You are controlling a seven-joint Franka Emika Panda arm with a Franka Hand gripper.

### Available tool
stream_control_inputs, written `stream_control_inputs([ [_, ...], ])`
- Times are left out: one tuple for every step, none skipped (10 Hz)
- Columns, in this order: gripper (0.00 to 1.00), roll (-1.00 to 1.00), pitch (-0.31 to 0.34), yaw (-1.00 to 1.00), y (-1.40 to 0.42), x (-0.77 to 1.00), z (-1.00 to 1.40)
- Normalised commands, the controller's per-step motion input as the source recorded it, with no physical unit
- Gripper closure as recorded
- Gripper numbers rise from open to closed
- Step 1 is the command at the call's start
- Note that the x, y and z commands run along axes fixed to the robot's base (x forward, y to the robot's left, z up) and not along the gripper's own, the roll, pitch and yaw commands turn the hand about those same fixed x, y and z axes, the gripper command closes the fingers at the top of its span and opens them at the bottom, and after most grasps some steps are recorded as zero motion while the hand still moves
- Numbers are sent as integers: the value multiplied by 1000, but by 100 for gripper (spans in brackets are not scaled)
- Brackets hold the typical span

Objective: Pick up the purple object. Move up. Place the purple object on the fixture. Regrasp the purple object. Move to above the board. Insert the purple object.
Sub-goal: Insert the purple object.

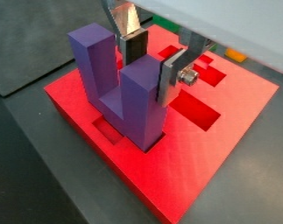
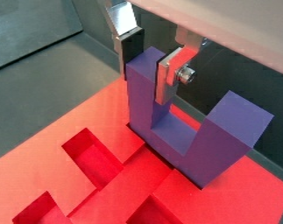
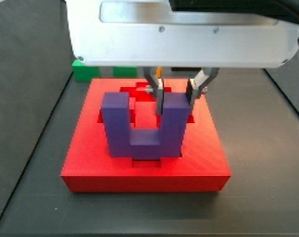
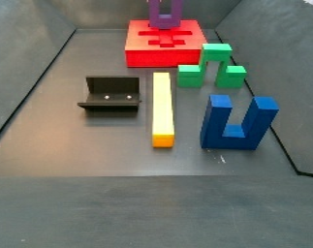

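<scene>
The purple object (image 1: 131, 105) stands upright on the red board (image 1: 214, 140), prongs up. Its base is at the mouth of one of the board's recessed cutouts near an edge. My gripper (image 1: 153, 72) comes down from above, shut on one prong near its top. A dark pad presses one side of that prong and a silver finger plate (image 2: 169, 80) the other. The second prong (image 2: 237, 122) stands free. In a side view the purple object (image 3: 145, 125) rises from the board's (image 3: 145, 171) near half under the gripper (image 3: 175, 95). The fixture (image 4: 113, 95) sits apart on the floor.
In front of the board (image 4: 152, 53) lie a yellow bar (image 4: 163, 107), a green arch block (image 4: 210, 63) and a blue two-pronged block (image 4: 239, 124). Other cutouts (image 2: 102, 162) in the board are open. Grey walls enclose the floor.
</scene>
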Motion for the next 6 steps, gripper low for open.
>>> stream_control_inputs([
  [100, 84, -10, 69, 0, 0, -277],
  [100, 120, -21, 51, 0, 0, -351],
  [100, 141, -30, 20, 0, 0, -417],
  [100, 170, -36, 0, 0, 0, -466],
  [100, 214, -34, 0, -20, -26, -526],
  [100, 231, -21, 0, -49, -46, -517],
])
